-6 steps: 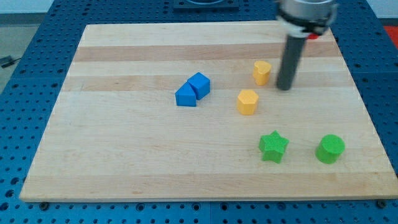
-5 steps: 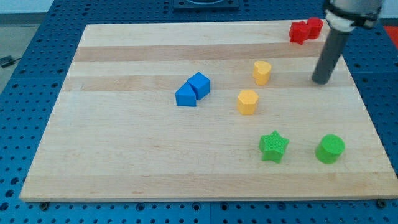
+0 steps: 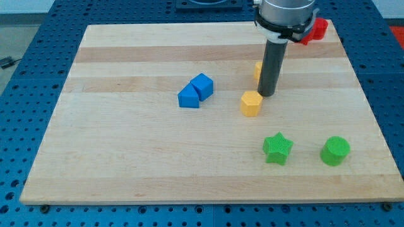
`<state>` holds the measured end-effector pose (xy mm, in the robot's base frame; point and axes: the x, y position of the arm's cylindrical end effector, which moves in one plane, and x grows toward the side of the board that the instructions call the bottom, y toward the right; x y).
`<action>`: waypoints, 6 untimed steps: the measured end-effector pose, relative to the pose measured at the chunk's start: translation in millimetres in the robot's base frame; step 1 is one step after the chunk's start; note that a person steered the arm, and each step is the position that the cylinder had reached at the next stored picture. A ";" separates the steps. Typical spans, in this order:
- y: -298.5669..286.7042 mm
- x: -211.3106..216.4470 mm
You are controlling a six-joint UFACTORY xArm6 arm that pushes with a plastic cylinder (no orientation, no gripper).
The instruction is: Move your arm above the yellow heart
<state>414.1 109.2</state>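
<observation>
The yellow heart (image 3: 258,69) lies right of the board's middle, mostly hidden behind my rod; only its left edge shows. My tip (image 3: 266,94) rests on the board just below the heart, and just up and right of the yellow hexagon block (image 3: 251,103).
A blue triangle (image 3: 187,98) and a blue cube (image 3: 202,86) touch each other left of my tip. A green star (image 3: 277,149) and a green cylinder (image 3: 335,151) sit at the lower right. Red blocks (image 3: 314,29) lie at the top right, partly hidden by the arm.
The rod swung right toward the board's right edge, then came back left. It now stands in front of the yellow heart, covering most of it. The blocks have not moved.
</observation>
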 end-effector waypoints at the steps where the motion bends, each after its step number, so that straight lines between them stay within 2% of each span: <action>1: 0.3 0.0; 4: 17.3 -9.3; 6: 30.6 -59.8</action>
